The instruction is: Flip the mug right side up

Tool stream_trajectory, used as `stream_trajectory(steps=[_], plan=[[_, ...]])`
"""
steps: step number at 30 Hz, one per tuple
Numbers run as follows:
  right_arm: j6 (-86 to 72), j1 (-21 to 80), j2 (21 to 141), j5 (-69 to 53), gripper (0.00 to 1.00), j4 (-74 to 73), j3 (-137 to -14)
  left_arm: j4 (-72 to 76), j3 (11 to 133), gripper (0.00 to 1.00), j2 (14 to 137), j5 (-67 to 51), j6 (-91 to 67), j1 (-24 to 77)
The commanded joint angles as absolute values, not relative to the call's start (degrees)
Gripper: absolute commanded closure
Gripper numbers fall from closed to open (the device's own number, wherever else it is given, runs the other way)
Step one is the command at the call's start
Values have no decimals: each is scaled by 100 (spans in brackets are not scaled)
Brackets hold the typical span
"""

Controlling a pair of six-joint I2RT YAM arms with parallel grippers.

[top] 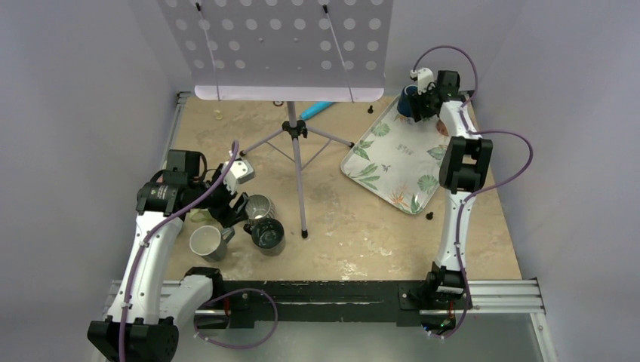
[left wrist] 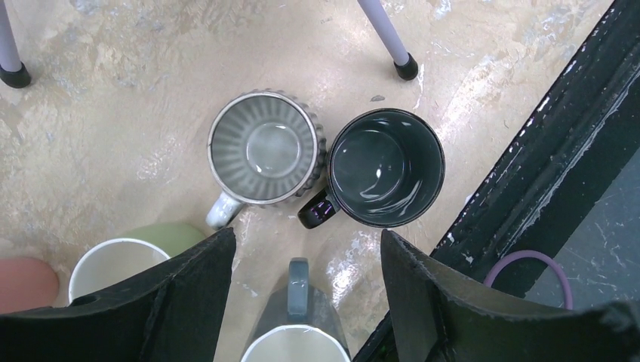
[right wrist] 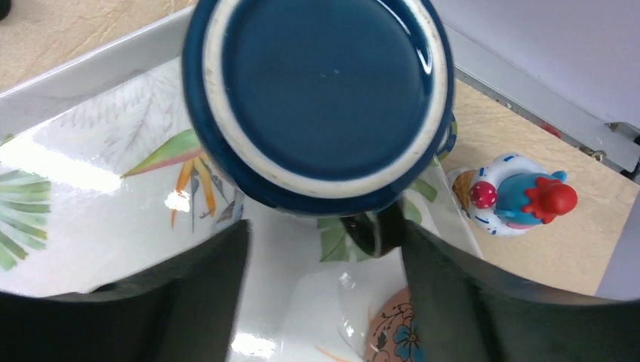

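A dark blue mug [right wrist: 324, 90] stands upside down, base up, on the far corner of a leaf-patterned tray [right wrist: 90, 196]. Its dark handle [right wrist: 373, 230] points toward my right finger. My right gripper [right wrist: 324, 302] is open and empty, just short of the mug, with both fingers on its handle side. In the top view the right gripper [top: 421, 102] is low beside the blue mug [top: 408, 102] at the tray's [top: 392, 162] back corner. My left gripper [left wrist: 306, 294] is open and empty above a grey mug [left wrist: 298, 335] standing upright on the left of the table.
A ribbed grey mug [left wrist: 264, 147], a black mug [left wrist: 386, 167] and a green mug [left wrist: 113, 264] stand upright near the left gripper. A music stand [top: 296, 151] occupies the table's middle. A small toy figure [right wrist: 521, 196] sits beside the tray, and a floral object [right wrist: 392, 332] lies on it.
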State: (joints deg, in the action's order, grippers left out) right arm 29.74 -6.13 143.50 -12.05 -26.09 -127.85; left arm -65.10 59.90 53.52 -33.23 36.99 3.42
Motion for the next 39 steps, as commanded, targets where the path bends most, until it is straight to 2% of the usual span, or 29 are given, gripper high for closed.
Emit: stream_trajectory(steps=[1,3,8,15,16,17,18,27,30,39], plan=[[3111,-573,14086,-1084,32,-2301,-12739,-6280,5961,26,5360,-3528,3632,325],[3218,-550,14202,-834,40,-2215,-12748,-6303,5959,26,5381,-3498,3616,330],[3314,-546,14489,-689,47,-2166,-12954,-6233,5907,26,5331,-3476,3631,325],[3380,-524,14616,-739,63,-1857,-13043,-6214,5911,26,5446,-3464,3608,328],[3395,-514,14625,-715,70,-1844,-13051,-6213,5900,26,5447,-3463,3611,328],[3403,-492,14589,-651,89,-1794,-13014,-6207,5886,25,5443,-3474,3609,326],[3407,-461,14514,-564,100,-1712,-12902,-6211,5881,25,5441,-3480,3612,325],[2984,-269,13215,-557,100,-1198,-11670,-6300,5886,25,5451,-3618,3729,325],[1999,-276,12643,-681,100,-1150,-11134,-6464,5914,25,5431,-3747,3831,342],[-711,-277,10522,-1547,100,-445,-8235,-6445,6108,21,4911,-3950,3715,429]])
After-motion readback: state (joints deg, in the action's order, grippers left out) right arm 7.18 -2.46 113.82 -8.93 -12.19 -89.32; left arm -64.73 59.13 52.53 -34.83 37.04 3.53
